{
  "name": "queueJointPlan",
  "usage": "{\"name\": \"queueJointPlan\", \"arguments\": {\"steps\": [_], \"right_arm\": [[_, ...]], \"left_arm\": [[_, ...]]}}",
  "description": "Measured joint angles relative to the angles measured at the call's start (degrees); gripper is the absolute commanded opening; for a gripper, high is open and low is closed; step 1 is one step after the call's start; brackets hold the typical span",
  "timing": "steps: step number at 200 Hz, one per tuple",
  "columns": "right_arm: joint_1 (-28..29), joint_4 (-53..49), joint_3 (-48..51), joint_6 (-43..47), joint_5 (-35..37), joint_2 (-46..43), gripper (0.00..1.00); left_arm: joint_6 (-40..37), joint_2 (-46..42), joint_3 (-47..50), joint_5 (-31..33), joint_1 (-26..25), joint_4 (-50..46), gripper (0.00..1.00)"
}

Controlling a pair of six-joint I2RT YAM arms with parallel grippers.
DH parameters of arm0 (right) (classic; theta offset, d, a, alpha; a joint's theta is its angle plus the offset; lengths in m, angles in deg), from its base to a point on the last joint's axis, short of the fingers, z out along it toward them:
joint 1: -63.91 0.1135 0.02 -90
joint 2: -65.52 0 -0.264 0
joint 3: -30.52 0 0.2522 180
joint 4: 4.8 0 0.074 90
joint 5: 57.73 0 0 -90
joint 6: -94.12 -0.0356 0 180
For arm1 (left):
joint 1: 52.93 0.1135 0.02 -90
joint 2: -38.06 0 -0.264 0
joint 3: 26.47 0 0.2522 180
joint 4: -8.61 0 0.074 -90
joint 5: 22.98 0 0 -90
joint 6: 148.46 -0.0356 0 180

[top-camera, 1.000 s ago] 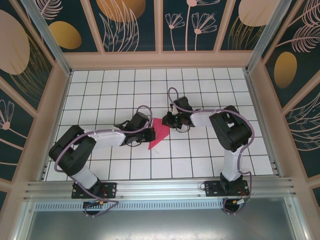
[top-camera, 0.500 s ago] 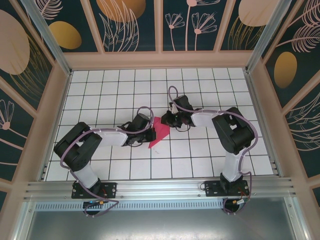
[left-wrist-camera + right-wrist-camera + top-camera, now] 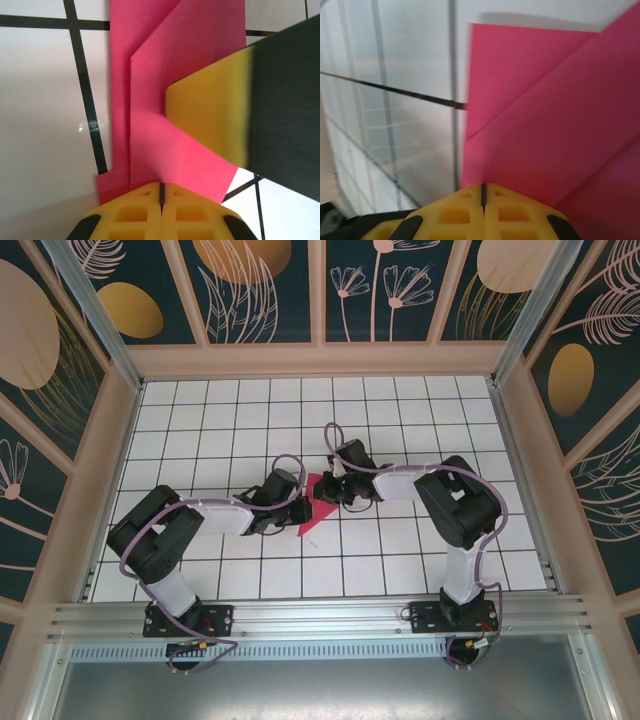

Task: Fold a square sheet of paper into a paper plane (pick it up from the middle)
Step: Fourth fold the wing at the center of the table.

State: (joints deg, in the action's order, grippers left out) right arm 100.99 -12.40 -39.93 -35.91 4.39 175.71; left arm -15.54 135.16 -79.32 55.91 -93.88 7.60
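- Sheet of paper (image 3: pixel 313 508), part-folded, lies flat at the centre of the table (image 3: pixel 400 560).
- Left gripper (image 3: pixel 298 502): jaws closed, tips on the sheet, left of table centre.
- Right gripper (image 3: pixel 330 487): jaws closed, tips on the sheet, right of centre.

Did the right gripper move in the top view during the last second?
Yes. Against the tile grid, the right gripper has shifted a little to the left, further onto the pink paper.

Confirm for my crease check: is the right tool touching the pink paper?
Touching. Right wrist view: the shut right tool presses its tips onto the pink paper, which runs under them.
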Motion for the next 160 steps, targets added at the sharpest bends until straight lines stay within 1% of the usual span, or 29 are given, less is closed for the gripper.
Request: {"name": "queueJointPlan", "arguments": {"steps": [28,71,102,160], "right_arm": [[-0.2,0.1,0.0,-0.4,0.4,0.4,0.04],[-0.2,0.1,0.0,-0.4,0.4,0.4,0.03],[-0.2,0.1,0.0,-0.4,0.4,0.4,0.04],[-0.2,0.1,0.0,-0.4,0.4,0.5,0.03]], "left_arm": [[0.0,-1.1,1.3,-0.4,0.0,0.6,0.0],[-0.3,-3.9,3.4,-0.5,-0.9,-1.3,0.0],[-0.9,-4.3,3.7,-0.4,-1.1,-2.1,0.0],[-1.2,-5.7,5.5,1.1,-2.1,-1.4,0.0]]}}
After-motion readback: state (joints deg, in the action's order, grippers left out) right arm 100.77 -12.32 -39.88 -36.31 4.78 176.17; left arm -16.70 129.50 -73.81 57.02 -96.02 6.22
